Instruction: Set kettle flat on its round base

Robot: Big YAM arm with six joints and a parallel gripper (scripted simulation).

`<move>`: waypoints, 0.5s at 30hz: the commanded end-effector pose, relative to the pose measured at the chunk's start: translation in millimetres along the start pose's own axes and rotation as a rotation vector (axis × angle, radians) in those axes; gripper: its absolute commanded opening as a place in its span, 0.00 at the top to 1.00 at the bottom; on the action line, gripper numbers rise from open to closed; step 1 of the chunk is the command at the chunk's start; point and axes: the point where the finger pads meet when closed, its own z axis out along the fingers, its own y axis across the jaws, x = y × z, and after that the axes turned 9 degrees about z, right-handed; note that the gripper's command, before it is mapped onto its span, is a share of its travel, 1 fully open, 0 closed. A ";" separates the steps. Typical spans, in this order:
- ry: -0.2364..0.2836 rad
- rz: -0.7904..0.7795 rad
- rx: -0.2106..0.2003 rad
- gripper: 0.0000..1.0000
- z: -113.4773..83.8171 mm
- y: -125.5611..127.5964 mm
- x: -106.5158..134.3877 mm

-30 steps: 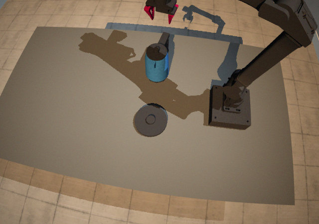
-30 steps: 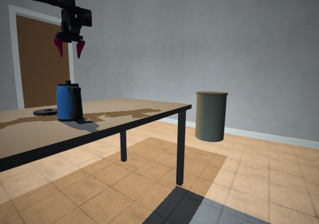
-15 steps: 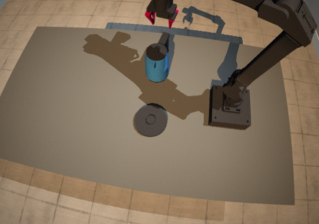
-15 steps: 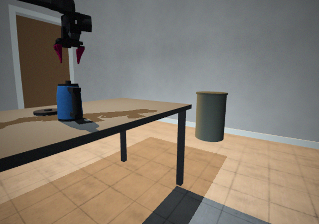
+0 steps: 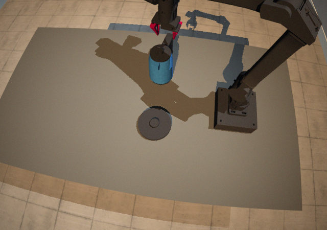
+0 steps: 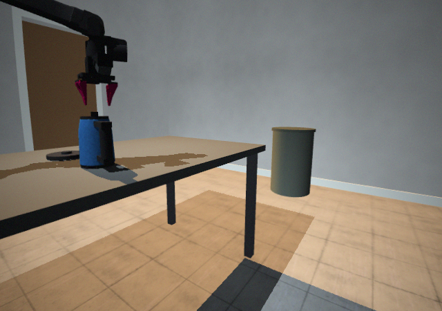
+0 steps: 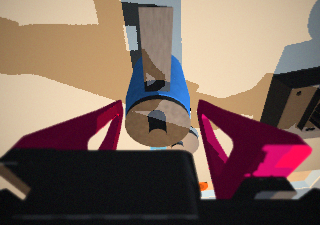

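The gripper [image 6: 96,93] hung with jaws apart and empty, the blue kettle [image 6: 93,142] upright directly below them. Descending misaligned with its handle [image 6: 104,143] risked tipping it.

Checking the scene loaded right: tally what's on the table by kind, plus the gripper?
Kettle: 1
Round base: 1
Arm mount: 1
Gripper, open, above the kettle: 1
Total: 4

walls [image 6: 285,50] grey | floor [image 6: 356,247] tan tile | door [image 6: 53,86] brown | bin [image 6: 292,161] olive
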 end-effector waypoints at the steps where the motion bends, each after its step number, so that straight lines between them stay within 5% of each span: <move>1: -0.005 -0.003 -0.011 0.26 16.4 6.9 2.4; 10: -0.005 -0.002 -0.011 0.26 39.0 6.9 2.2; 11: -0.012 -0.001 -0.060 0.26 22.0 12.0 1.0; 15: -0.005 -0.002 -0.011 0.26 45.1 6.7 1.7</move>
